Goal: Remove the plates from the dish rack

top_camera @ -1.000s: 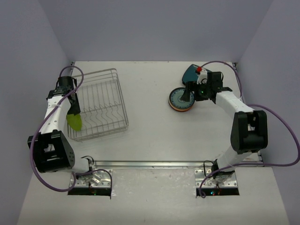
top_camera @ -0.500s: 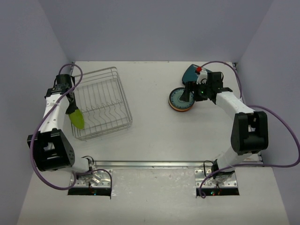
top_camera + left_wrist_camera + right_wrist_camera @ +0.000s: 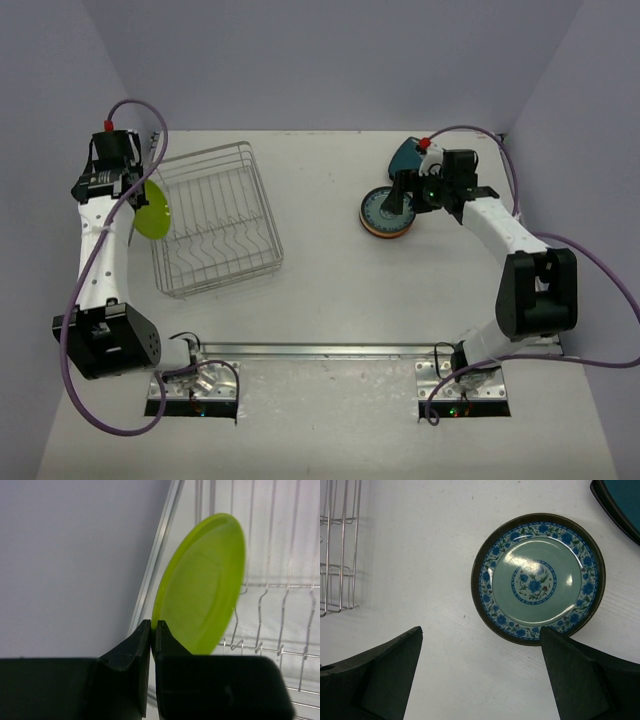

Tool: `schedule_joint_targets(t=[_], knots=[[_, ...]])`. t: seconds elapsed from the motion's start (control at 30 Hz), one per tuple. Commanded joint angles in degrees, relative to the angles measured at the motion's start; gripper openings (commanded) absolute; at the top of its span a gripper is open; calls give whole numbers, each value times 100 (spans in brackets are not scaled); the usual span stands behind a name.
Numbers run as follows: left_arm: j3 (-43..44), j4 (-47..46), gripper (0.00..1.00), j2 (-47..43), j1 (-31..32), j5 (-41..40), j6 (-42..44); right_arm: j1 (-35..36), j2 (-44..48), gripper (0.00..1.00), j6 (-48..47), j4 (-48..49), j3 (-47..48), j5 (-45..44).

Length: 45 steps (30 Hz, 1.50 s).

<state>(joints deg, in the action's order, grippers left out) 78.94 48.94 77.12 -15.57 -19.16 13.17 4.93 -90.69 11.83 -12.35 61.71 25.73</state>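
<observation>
My left claw (image 3: 153,630) was clenched on the rim of the lime-green plate (image 3: 202,587), holding it upright and edge-on, which I judge suits lifting it clear of the wavy dividers of the dish rack (image 3: 270,585). My right claw (image 3: 480,672) hung released, jaws spread wide, above the blue-flowered plate (image 3: 538,578) on the counter (image 3: 330,290) right of centre, a teal plate (image 3: 620,500) just beyond it. Only my left wrist camera showed the pinch itself. The overhead view showed the rack sitting at the left with the green plate at its left edge, no other plate in it that I could see, and an orange edge under the flowered plate, so probably a stack.
</observation>
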Motion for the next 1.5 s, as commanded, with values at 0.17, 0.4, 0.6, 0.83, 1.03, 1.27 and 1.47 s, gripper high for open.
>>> schedule_joint_targets(t=[0.17, 0.4, 0.6, 0.83, 1.03, 1.27, 1.47], knots=[[680, -171, 0, -873, 421, 4402, 149, 345, 342, 99, 761, 974, 257, 1637], [36, -655, 0, -867, 2307, 5242, -839, 1333, -143, 99, 1607, 1394, 1180, 2406], [30, -871, 0, -595, 2484, 5822, -1165, 2002, -638, 90, 1759, 1277, 1869, 2451], [3, -1028, 0, -491, 2630, 5864, -1264, 2280, -845, 58, 1327, 685, 2209, 2250], [-69, -775, 0, -540, 2638, 5609, -1063, 2112, -648, 70, 1140, 510, 2091, 1872], [-660, -850, 0, -817, 2638, 5489, -970, 1082, -1023, 70, 2816, 1284, 2756, 2922], [-623, -978, 0, -748, 2638, 5519, -976, 1344, -844, 69, 2225, 1047, 2458, 3566]])
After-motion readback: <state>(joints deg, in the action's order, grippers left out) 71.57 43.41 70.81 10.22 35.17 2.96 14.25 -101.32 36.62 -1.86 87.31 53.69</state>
